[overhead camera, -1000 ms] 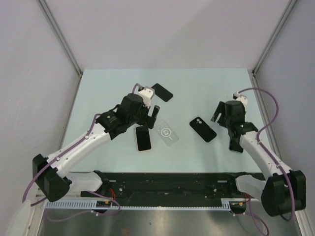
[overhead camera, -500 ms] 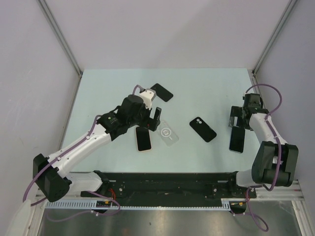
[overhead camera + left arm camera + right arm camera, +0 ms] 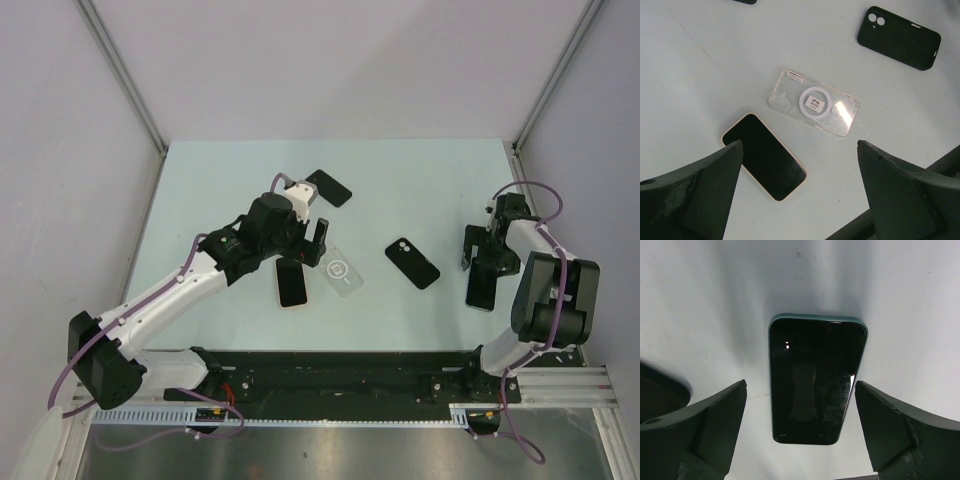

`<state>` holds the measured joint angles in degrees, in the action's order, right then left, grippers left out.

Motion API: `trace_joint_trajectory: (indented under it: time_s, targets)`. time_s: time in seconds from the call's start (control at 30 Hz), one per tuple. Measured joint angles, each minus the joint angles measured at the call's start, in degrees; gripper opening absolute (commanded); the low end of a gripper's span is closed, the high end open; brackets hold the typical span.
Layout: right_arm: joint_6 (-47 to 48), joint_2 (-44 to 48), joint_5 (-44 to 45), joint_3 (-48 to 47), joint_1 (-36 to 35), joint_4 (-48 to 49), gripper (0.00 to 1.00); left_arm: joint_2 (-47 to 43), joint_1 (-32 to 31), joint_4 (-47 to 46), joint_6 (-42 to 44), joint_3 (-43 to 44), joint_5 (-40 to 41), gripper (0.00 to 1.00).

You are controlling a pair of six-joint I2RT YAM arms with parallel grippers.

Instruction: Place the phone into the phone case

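A phone with a pale pink rim lies screen up at centre-left, also in the left wrist view. A clear phone case with a white ring lies right of it. My left gripper hovers open and empty well above both. A teal-rimmed phone lies screen up at the right. My right gripper is open, its fingers straddling this phone's far end from above.
A black phone case with a camera cutout lies between the arms, also in the left wrist view. Another black phone or case lies at the back, beyond the left gripper. The black rail runs along the near edge.
The right arm has folded back to the right, and its gripper now sits over the teal-rimmed phone. The left gripper has shifted slightly right, then stayed still.
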<state>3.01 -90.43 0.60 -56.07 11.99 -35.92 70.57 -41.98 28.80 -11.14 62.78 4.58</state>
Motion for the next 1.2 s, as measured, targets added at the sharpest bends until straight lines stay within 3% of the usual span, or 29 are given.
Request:
trace_joint_trajectory:
  time_s: [0.6, 0.73, 0.87, 1.2]
  targets:
    - [0.0, -5.9, 0.4, -1.0, 0.9, -0.3, 0.84, 0.0, 0.0, 0.0, 0.0, 0.0, 3.4, 0.99]
    - [0.0, -6.4, -0.8, -1.3, 1.0, -0.2, 0.74, 0.0, 0.0, 0.0, 0.0, 0.0, 4.0, 0.99]
    - [0.3, -6.5, -1.6, -1.5, 1.2, -0.2, 0.57, 0.0, 0.0, 0.0, 0.0, 0.0, 4.3, 0.99]
    - [1.7, -5.9, -3.3, -1.5, -2.4, 1.5, 0.47, 0.0, 0.0, 0.0, 0.0, 0.0, 4.3, 0.98]
